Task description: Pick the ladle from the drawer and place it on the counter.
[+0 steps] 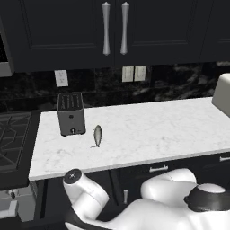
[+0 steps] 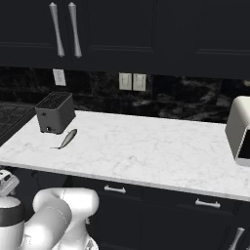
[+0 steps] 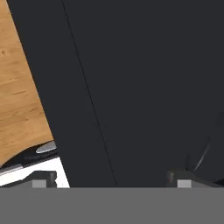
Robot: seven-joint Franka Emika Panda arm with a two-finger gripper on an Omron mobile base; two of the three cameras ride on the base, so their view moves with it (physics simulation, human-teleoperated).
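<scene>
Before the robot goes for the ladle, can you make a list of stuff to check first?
1. Gripper open and empty: ok, the jaws stand wide apart with nothing between them.
2. Ladle spotted: cannot tell, just a thin pale line against the dark in the hand view.
3. Drawer open enough to reach in: cannot tell, the hand view is mostly dark panels.
4. Free landing spot on the counter: ok, bare marble right of the toaster.
5. Small grey fish-shaped item away from that spot: ok, it lies close beside the toaster.
</scene>
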